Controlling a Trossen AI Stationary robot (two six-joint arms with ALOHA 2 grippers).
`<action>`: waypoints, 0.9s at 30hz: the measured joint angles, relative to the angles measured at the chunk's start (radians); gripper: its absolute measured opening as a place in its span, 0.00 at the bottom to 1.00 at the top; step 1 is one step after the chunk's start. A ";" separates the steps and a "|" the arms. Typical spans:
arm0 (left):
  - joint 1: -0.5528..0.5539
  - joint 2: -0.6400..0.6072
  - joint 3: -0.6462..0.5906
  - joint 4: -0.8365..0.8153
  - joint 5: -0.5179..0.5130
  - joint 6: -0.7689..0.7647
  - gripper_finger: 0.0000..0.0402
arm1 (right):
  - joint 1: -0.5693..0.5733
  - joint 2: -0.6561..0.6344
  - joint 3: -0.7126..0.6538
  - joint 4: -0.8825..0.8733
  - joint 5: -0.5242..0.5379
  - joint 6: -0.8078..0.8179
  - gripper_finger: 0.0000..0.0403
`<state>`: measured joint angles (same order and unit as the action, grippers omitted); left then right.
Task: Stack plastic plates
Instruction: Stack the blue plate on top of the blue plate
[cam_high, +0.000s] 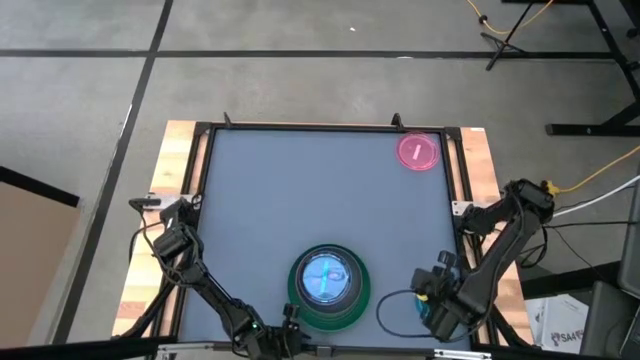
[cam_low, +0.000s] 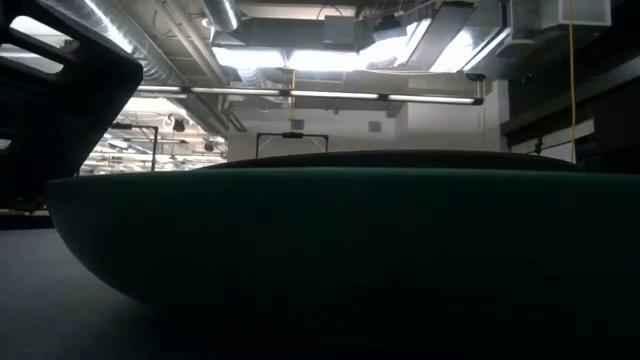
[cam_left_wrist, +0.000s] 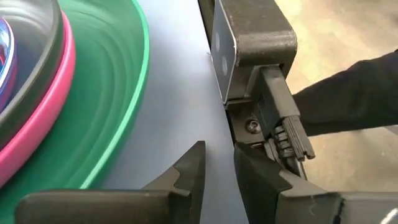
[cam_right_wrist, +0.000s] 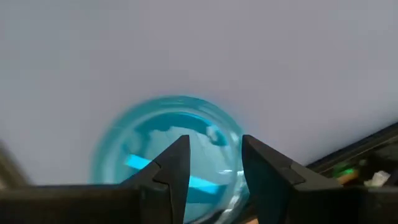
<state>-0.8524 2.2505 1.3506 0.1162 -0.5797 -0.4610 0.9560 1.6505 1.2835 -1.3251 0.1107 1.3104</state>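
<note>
A stack stands at the table's near edge: the large dark green plate (cam_high: 350, 310) at the bottom, a pink plate (cam_left_wrist: 46, 106) and a dark grey plate (cam_left_wrist: 37, 50) in it, and a translucent blue plate (cam_high: 326, 277) on top. A second translucent blue plate (cam_right_wrist: 168, 149) lies flat on the table to the right of the stack (cam_high: 398, 312). My right gripper (cam_right_wrist: 214, 162) is open above this plate's rim, one finger over its inside and one outside. A small pink plate with a pale stripe (cam_high: 417, 152) lies at the far right corner. My left gripper (cam_left_wrist: 219, 163) waits beside the stack, open by a narrow gap.
The table has a raised black frame (cam_high: 330, 127) and wooden side strips (cam_high: 480, 160). The green plate's wall (cam_low: 340, 240) fills the low view. A black bracket (cam_left_wrist: 249, 43) on the table's near edge sits just ahead of my left gripper. The grey mat (cam_high: 300, 190) lies bare between stack and pink plate.
</note>
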 joint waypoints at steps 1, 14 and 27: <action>0.000 0.000 0.000 0.001 0.000 0.000 0.21 | 0.000 0.000 -0.018 0.000 -0.004 -0.019 0.34; 0.002 0.002 -0.001 0.017 -0.006 -0.030 0.21 | -0.092 -0.309 -0.417 0.273 -0.092 -0.080 0.34; 0.002 0.004 -0.001 0.031 -0.025 -0.056 0.21 | -0.139 -0.415 -0.672 0.516 -0.209 -0.094 0.34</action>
<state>-0.8505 2.2547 1.3491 0.1471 -0.6048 -0.5173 0.8173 1.2352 0.6119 -0.8093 -0.0986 1.2166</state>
